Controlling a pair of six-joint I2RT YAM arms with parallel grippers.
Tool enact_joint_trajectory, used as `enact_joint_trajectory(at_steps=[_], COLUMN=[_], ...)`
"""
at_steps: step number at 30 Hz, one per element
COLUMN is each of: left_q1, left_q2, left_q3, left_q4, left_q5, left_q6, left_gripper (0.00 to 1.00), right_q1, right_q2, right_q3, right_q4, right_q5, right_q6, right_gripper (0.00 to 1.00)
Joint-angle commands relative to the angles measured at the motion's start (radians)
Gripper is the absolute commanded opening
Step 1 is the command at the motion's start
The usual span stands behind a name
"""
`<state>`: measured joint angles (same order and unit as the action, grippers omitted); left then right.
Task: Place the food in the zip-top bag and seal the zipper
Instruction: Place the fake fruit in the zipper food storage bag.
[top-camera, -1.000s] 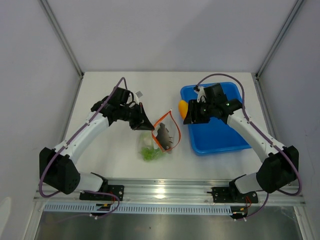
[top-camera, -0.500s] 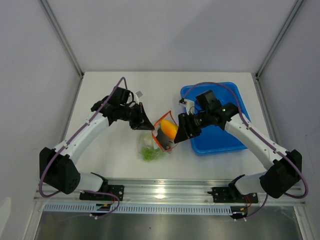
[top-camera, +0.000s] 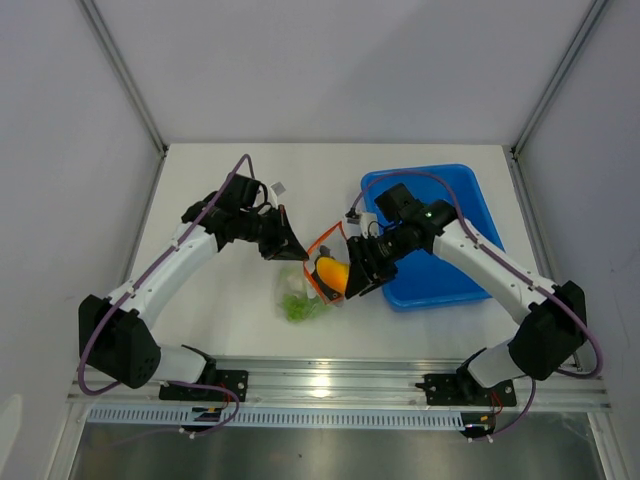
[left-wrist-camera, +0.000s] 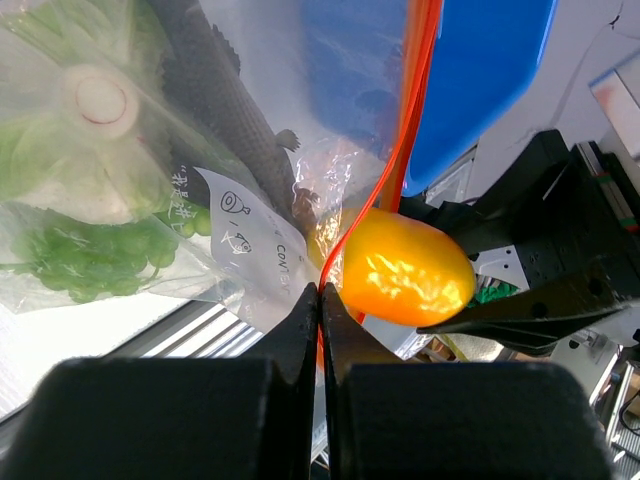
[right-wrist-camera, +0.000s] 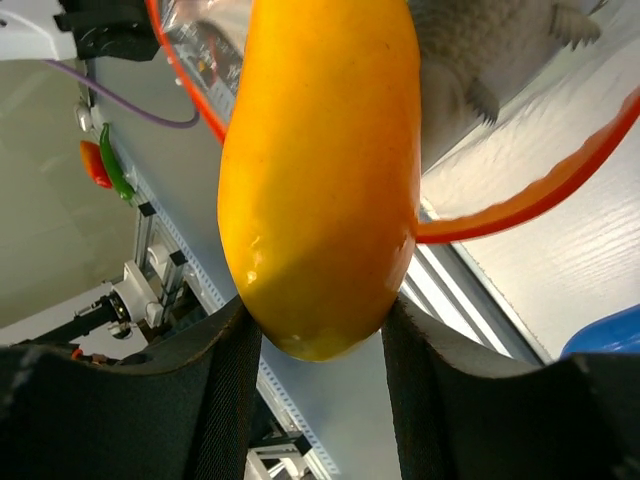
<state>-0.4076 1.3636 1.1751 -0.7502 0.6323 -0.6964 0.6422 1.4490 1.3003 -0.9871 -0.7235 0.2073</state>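
yellow-orange piece (top-camera: 332, 272): at the open mouth of the zip-top bag (top-camera: 303, 292), held off the table (top-camera: 220, 180). Its long axis runs straight out from the right gripper's fingers. Its far end points left into the mouth, past the zipper (top-camera: 327, 243).
right gripper (top-camera: 356, 277): its two fingers clasp the near end of the piece, one on each side.
bag contents: a grey lizard-shaped piece (left-wrist-camera: 215, 90), green pieces (left-wrist-camera: 85, 250) and a white round piece (left-wrist-camera: 100, 100) lie behind the clear plastic.
left gripper (top-camera: 293, 250): fingers pinched tight on the bag's rim at the orange-red strip, holding the mouth up.
blue tray (top-camera: 445, 265): just right of the bag, with the right arm reaching across it.
change over the last second: the piece was over the tray's left edge and has travelled left to the bag's mouth. It now partly covers the lizard in the top view. The left arm and the bag have stayed put.
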Motion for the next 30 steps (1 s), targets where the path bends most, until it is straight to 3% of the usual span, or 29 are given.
enact_joint_trajectory(at_steps=[1,11,18,21,26,30], left_q1=[0.009,0.009,0.009,0.01,0.01,0.01], left_q2=[-0.037,-0.066,-0.087,-0.092,-0.092,-0.092], left_q3=[0.034,0.032,0.037,0.035,0.041,0.043], left_q4=[0.011,0.009,-0.005,-0.009,-0.011,-0.014], left_q5=[0.02,0.021,0.017,0.012,0.01,0.007], left_q6=[0.005,-0.012,-0.017,-0.017,-0.018,-0.017], left_gripper=[0.01,0.01,0.01,0.01,0.01,0.01], right_q1=[0.007,0.036,0.076,0.083,0.083,0.083], right_q2=[0.054,0.304,0.404,0.413,0.401,0.387], right_q3=[0.091,0.368,0.442,0.455,0.452,0.447], right_q4=[-0.022,-0.097,-0.099,-0.099,-0.105,-0.107], right_q5=[0.03,0.075,0.081,0.081,0.076,0.078], right_q6=[0.003,0.03,0.038,0.035,0.027,0.027], right_gripper=[0.0,0.04,0.1,0.26,0.43,0.63])
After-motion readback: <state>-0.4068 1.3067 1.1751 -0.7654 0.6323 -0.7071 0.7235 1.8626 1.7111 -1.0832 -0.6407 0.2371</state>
